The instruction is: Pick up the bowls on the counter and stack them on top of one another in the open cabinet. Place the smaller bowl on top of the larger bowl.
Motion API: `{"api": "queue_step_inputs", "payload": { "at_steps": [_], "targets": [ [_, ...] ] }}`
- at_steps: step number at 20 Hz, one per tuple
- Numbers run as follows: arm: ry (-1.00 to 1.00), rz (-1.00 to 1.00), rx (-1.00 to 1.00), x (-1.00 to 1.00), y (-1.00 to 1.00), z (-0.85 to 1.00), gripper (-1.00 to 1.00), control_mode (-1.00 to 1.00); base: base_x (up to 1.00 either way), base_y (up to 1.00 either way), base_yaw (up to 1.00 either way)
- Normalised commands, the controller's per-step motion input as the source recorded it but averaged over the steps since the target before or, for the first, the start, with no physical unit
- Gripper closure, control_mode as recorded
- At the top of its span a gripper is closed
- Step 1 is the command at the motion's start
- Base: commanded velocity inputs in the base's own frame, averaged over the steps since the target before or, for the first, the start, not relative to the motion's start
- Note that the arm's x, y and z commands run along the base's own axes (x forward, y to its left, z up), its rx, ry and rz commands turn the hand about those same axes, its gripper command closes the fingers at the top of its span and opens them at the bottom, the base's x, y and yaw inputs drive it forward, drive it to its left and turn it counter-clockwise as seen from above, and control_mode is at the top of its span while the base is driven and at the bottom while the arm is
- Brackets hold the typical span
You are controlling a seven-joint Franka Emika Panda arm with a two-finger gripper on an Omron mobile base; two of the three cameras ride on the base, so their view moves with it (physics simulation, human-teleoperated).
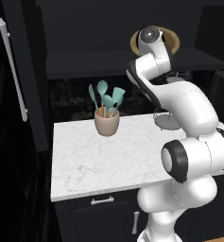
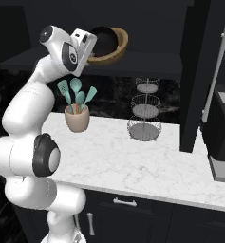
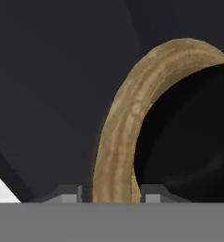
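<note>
The larger bowl [image 2: 117, 48], tan wood, is tipped up on its side over the shelf [image 2: 147, 59] of the open cabinet. My gripper [image 2: 92, 46] is open around its rim. In the hand view the tan rim [image 3: 118, 137] runs between my two fingertips [image 3: 68, 193], with my gripper [image 3: 111, 194] straddling it. From the left base view the bowl's edge [image 1: 175, 40] peeks out behind my wrist above the shelf [image 1: 99, 64]. I can make out the smaller black bowl against the tan inside. The counter [image 1: 108, 156] holds no bowl.
A beige cup with teal utensils [image 1: 107, 120] [image 2: 77, 117] stands at the counter's back. A tiered wire basket [image 2: 145, 111] sits beside it. The cabinet door [image 1: 19, 71] with its white bar handle [image 1: 12, 71] hangs open at left; a dark appliance [image 2: 223, 137] is at right.
</note>
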Motion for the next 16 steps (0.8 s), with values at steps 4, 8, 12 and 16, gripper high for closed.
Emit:
{"api": "queue_step_inputs", "payload": {
  "at_steps": [4,8,12,16],
  "targets": [
    [-0.29,0.00,0.00,-0.95,0.08,0.00,-1.00,-1.00,0.00,0.00,0.00],
    [-0.32,0.00,-0.01,-0.95,0.26,0.00,-1.00,-1.00,0.00,0.00,0.00],
    [-0.33,0.00,-0.01,-1.00,0.06,-0.21,-1.00,-1.00,0.00,0.00,0.00],
    [-0.24,0.00,-0.06,-1.00,-0.14,-0.92,-1.00,-1.00,0.00,0.00,0.00]
  ]
}}
